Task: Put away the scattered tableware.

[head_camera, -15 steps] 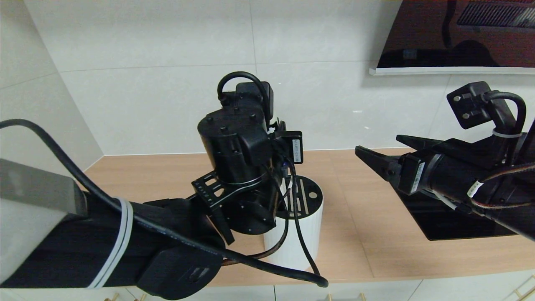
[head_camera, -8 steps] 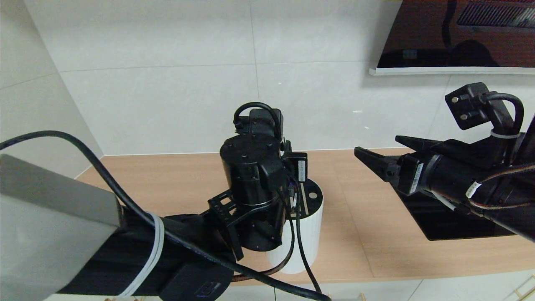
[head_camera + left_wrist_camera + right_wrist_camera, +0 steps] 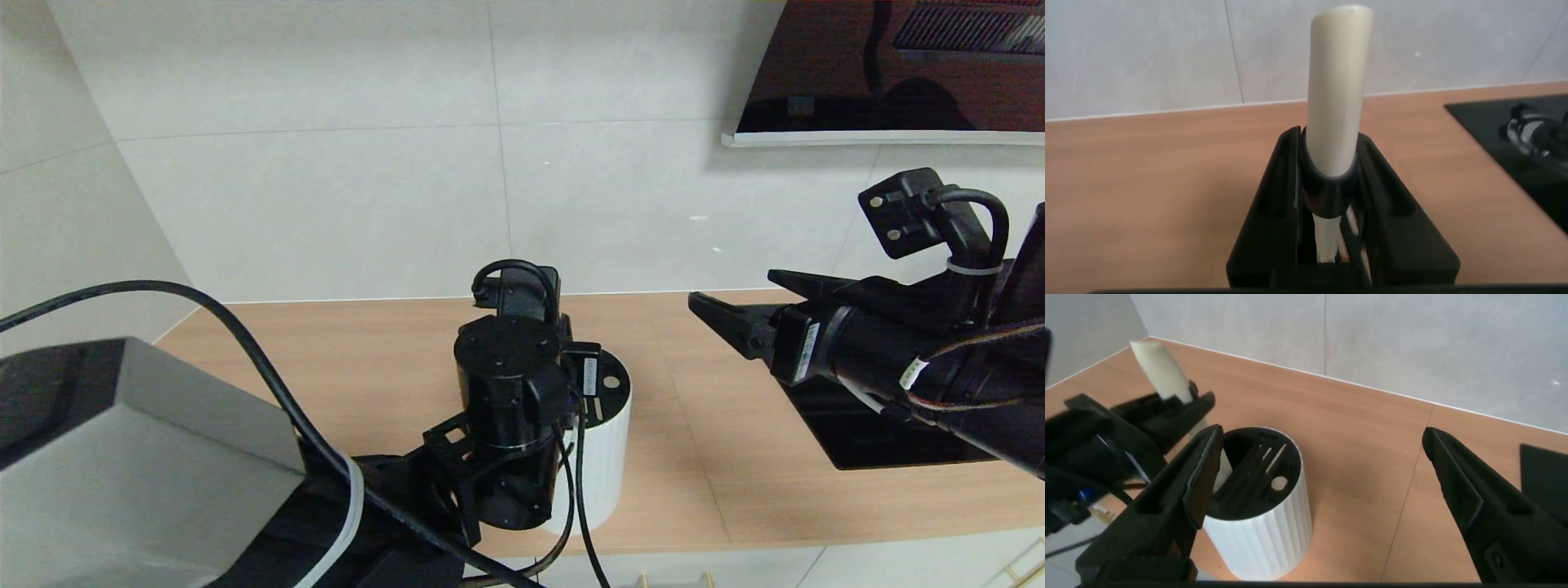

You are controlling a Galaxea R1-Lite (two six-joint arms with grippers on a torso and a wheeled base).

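- Tiled wall (image 3: pixel 326 163): is rising behind the counter.
- Wooden countertop (image 3: pixel 326 359): is running left to right below the wall.
- Black cooktop (image 3: pixel 865 441): is sitting in the countertop at the right.
- White ribbed holder (image 3: pixel 604 465), black slotted top: is standing at centre, near the front edge.
- Right gripper (image 3: pixel 1321 437): is hanging right of the holder, fingers spread wide, gripping nothing.
- Left gripper (image 3: pixel 1329 163): is hanging over the holder's left rim, fingers clamping the utensil handle.
- Cream utensil handle (image 3: pixel 1337 82): is standing nearly upright, lower end pointing at the slotted top; whether it is in a slot cannot be told.
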